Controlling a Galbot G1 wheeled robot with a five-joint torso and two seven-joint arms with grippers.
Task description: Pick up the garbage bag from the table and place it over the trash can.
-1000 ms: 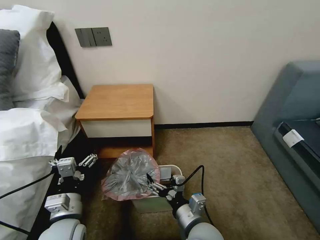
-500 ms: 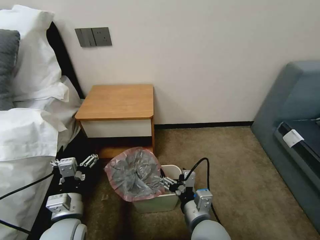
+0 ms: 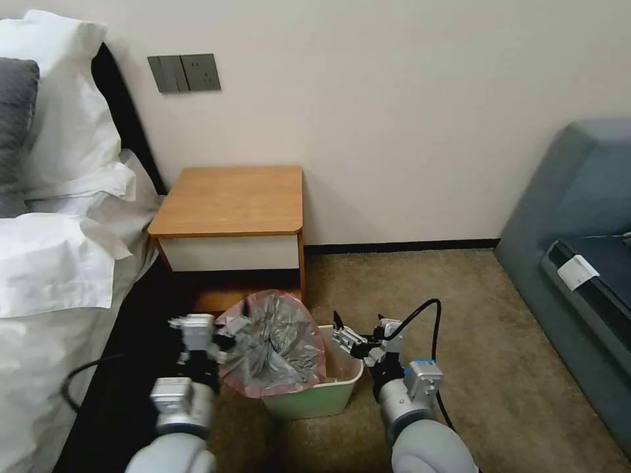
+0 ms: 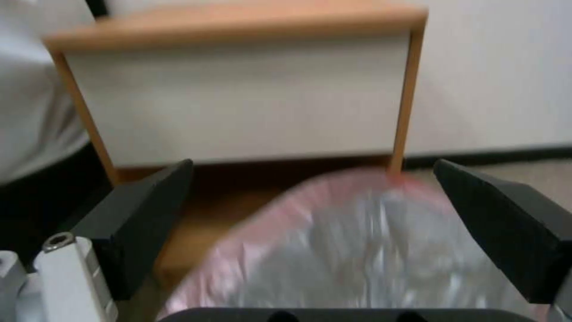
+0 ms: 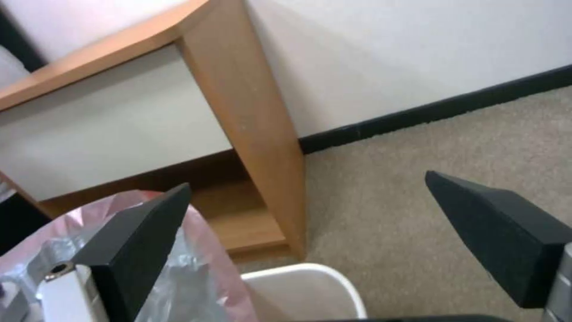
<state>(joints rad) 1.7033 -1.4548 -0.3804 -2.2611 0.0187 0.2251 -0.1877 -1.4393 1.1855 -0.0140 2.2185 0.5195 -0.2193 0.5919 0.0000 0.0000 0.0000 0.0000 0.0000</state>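
Observation:
The garbage bag, crinkled grey plastic with a pink rim, lies bunched over the left part of the cream trash can. The can's right part stays uncovered. It stands on the carpet in front of the table. My left gripper is open at the bag's left edge; in its wrist view the fingers spread wide with the bag beyond them. My right gripper hovers open over the can's uncovered right side, holding nothing. Its wrist view shows the bag's pink edge and the can's rim.
A bed with white linen runs along the left, close to my left arm. A grey-blue sofa fills the right. Open carpet lies between can and sofa. The table's side panel stands just behind the can.
The right gripper has drawn back to the right. The left arm has swung from beside the bed to the bag's left edge. The bag now rests on the can.

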